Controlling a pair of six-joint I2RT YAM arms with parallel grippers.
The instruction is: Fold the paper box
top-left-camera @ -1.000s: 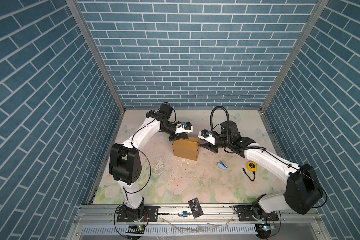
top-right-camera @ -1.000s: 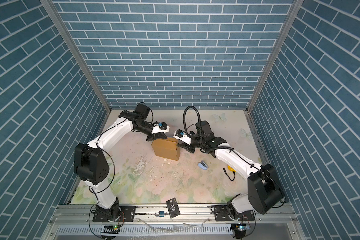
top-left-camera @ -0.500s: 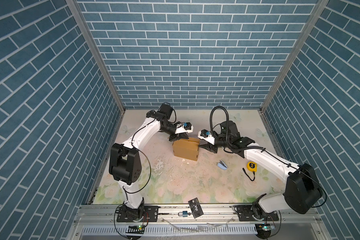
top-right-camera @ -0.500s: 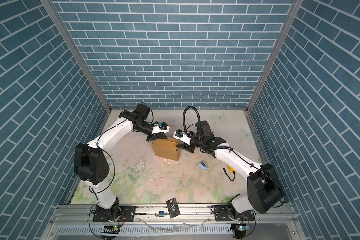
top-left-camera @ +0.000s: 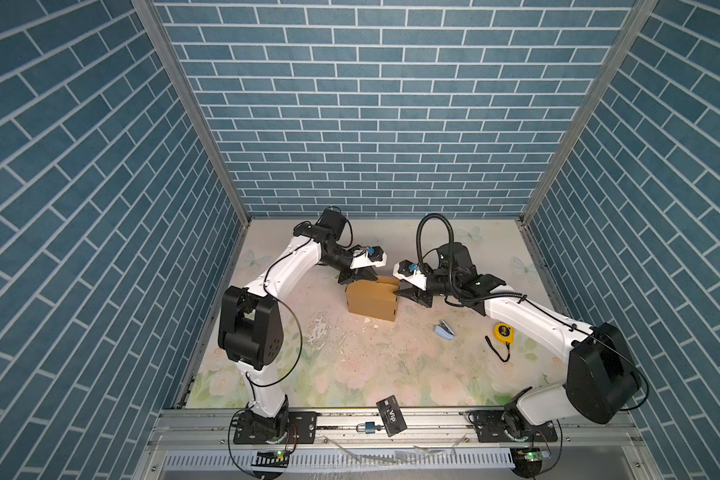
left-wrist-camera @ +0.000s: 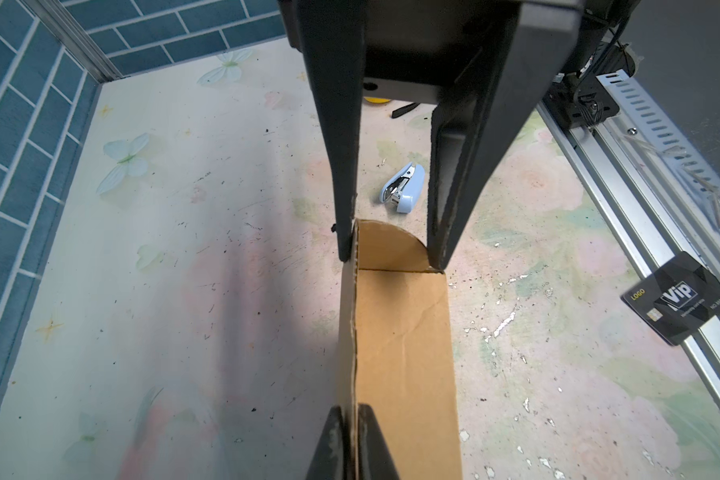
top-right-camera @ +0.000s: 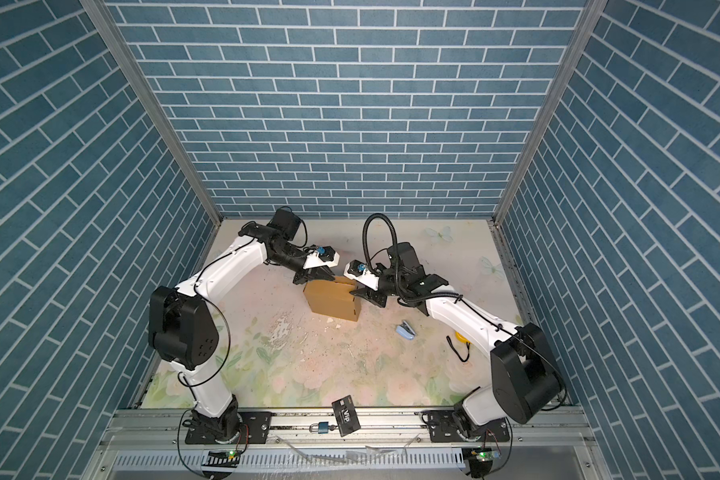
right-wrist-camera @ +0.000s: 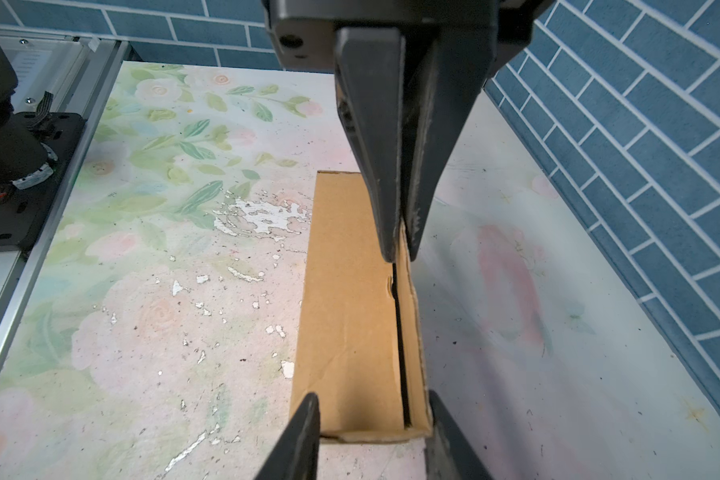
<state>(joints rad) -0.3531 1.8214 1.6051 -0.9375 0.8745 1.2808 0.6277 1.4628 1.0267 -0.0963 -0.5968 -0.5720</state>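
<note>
Reaching from the near left corner, the left arm point(top-left-camera: 279, 270) rises to a bent elbow, then turns right and down, so the left gripper point(top-left-camera: 362, 277) meets the far left corner of the paper box point(top-left-camera: 373, 301). Its two black fingers point(left-wrist-camera: 333, 440) are pressed together on the thin upright far wall of the box, with the cardboard pinched between them. The right arm point(top-left-camera: 528, 316) stretches from the near right corner, low and long, toward the far middle. The right gripper point(top-left-camera: 408, 293) straddles the right end of the box, with one finger against the far wall and the other against the near corner, clasping that end across its width. The box sits on the far middle of the table point(top-left-camera: 350, 365), directly between the two grippers. It is plain tan corrugated cardboard, long and shallow, with a ragged cut edge along the far wall, a rounded tab at the right end and faint creases across its flat panel. The table has a pale floral cover, flaked white in patches just near the box. A light blue stapler point(top-left-camera: 444, 330) lies to the right of the box, apart from it.
</note>
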